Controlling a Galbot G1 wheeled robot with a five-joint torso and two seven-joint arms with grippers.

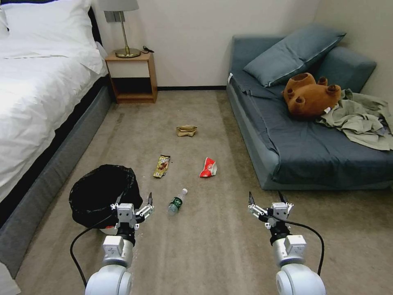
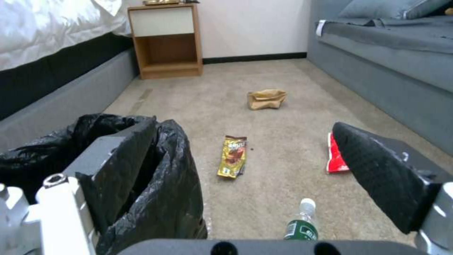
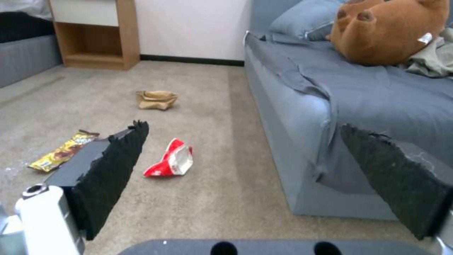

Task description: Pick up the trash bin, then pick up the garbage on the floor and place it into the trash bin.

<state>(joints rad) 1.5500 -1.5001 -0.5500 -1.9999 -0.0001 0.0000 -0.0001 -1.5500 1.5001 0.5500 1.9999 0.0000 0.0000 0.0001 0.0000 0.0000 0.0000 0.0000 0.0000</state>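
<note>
The trash bin point(image 1: 96, 192), lined with a glossy black bag, stands on the carpet by the bed. My left gripper point(image 1: 133, 203) is open at its right rim. In the left wrist view one finger point(image 2: 118, 159) lies against the bag point(image 2: 165, 198) and the other hangs over bare carpet. The garbage lies ahead: a clear bottle point(image 1: 177, 201), a gold-brown wrapper point(image 1: 162, 166), a red-and-white packet point(image 1: 208, 168) and a tan paper bag point(image 1: 186, 130). My right gripper point(image 1: 266, 196) is open and empty above the carpet, short of the packet point(image 3: 172, 163).
A white bed point(image 1: 37, 102) runs along the left and a blue-grey sofa point(image 1: 311, 159) along the right, bearing a brown plush bear point(image 1: 311, 96) and grey-green clothes point(image 1: 360, 119). A wooden nightstand point(image 1: 133, 78) stands at the far wall. Open carpet lies between.
</note>
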